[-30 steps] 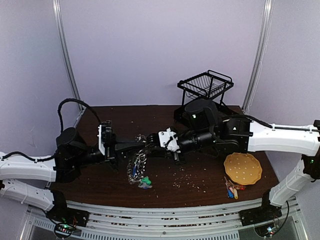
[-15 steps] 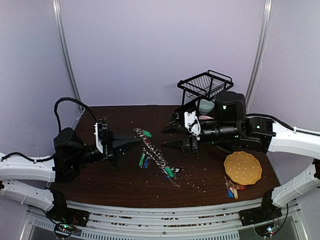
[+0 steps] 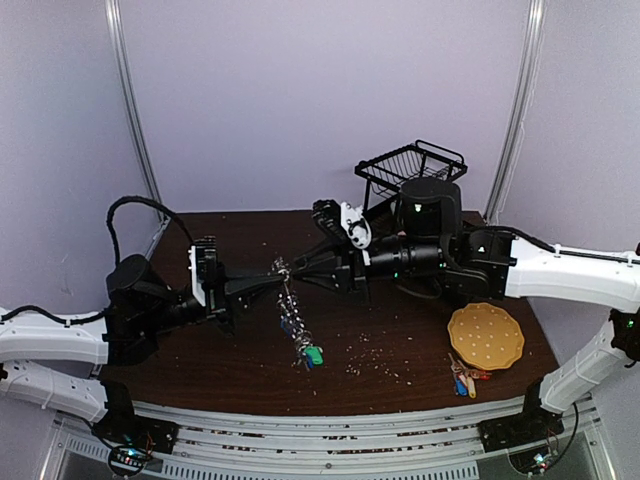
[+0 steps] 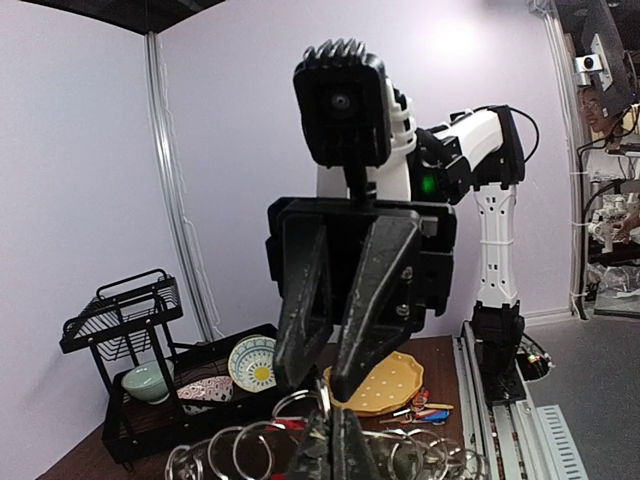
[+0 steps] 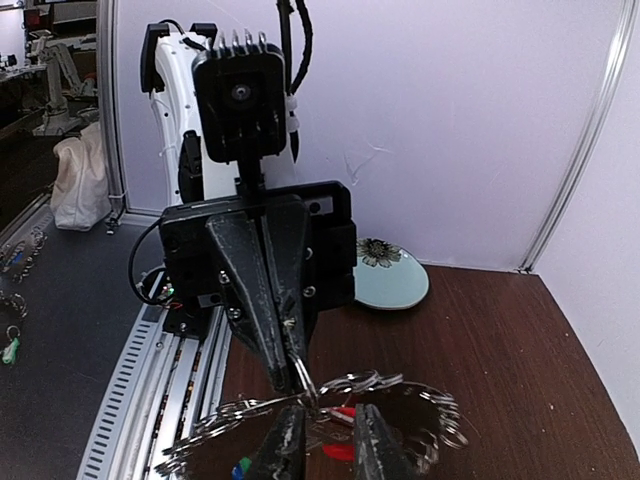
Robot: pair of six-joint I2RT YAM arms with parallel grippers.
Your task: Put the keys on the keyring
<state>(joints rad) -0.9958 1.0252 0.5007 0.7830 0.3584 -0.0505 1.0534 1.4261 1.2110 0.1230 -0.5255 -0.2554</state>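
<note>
Above the middle of the bench (image 3: 420,345), the two arms met tip to tip. The left gripper (image 3: 274,277) was clamped shut on the keyring (image 3: 290,312), which hung from its fingers as a strand of small loops trailing toward the near edge. The right gripper (image 3: 296,268) faced it, fingers slightly parted either side of the ring's wire; whether they touched it was unclear. Green-tagged keys (image 3: 313,354) dangled at the strand's bottom, low over the bench.

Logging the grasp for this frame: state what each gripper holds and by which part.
The left gripper pinches the keyring by its top rim, keys dangling below. The right gripper sits at that rim, jaws apart; no hold visible.
</note>
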